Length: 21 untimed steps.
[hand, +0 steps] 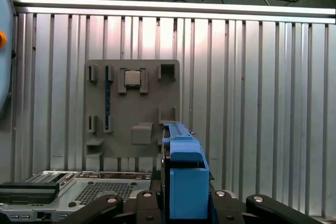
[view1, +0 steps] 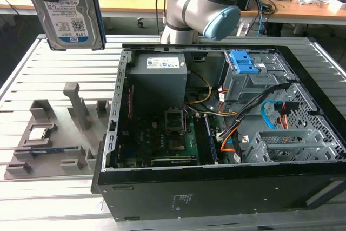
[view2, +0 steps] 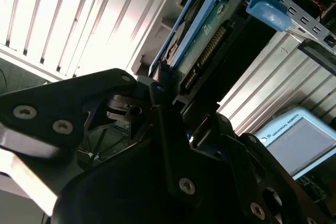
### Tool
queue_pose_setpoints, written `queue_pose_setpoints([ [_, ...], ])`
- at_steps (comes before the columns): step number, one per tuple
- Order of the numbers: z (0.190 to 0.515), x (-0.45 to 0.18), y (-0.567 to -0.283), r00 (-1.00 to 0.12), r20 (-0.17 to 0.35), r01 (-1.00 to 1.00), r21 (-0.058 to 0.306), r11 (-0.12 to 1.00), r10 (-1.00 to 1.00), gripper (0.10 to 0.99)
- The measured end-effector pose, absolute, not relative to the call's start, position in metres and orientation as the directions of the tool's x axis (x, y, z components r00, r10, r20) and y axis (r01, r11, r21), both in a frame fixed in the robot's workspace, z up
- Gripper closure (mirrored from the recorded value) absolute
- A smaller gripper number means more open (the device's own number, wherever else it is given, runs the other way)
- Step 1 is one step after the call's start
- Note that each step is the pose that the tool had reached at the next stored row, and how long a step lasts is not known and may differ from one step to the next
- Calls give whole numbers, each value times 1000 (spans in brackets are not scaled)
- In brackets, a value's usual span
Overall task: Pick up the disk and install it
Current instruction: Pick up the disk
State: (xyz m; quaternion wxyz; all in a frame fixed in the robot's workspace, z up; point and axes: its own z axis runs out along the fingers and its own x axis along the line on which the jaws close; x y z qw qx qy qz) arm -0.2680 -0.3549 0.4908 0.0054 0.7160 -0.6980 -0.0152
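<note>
High over the ribbed silver metal table [view1: 59, 63], the black pincer [hand: 185, 202] is clenched on the disk [view1: 66, 12], a flat silver hard drive in a bright blue plastic frame. It squeezes the frame from both sides. The disk hangs in the air. Below it lies a grey plastic holder tray [view1: 51, 160] with a small square silver chip [view1: 40, 132] in one slot. To the exterior view's right lies the open black computer case [view1: 216, 201], with the grey and blue robot arm [view1: 203, 4] behind it.
</note>
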Motion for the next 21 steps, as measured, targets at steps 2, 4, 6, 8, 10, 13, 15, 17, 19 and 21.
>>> queue_pose_setpoints([
  [2,491,-259,-355,25,-12,-999,29,-26,-1000,722],
  [4,491,-247,-355,25,-11,-999,29,-26,-1000,722],
  [6,491,-238,-355,25,-10,-999,29,-25,-1000,722],
  [8,491,-230,-355,25,-10,-999,29,-26,-1000,722],
  [10,491,-224,-355,25,-9,-999,29,-26,-1000,722],
  [13,491,-213,-355,25,-9,-999,29,-26,-1000,722],
  [15,491,-206,-354,25,-9,-999,29,-25,-1000,722],
  [17,491,-199,-354,25,-8,-999,29,-25,-1000,722],
  [19,491,-183,-354,25,-8,-999,29,-25,-1000,722],
  [21,491,-172,-354,25,-8,-999,29,-25,-1000,722],
])
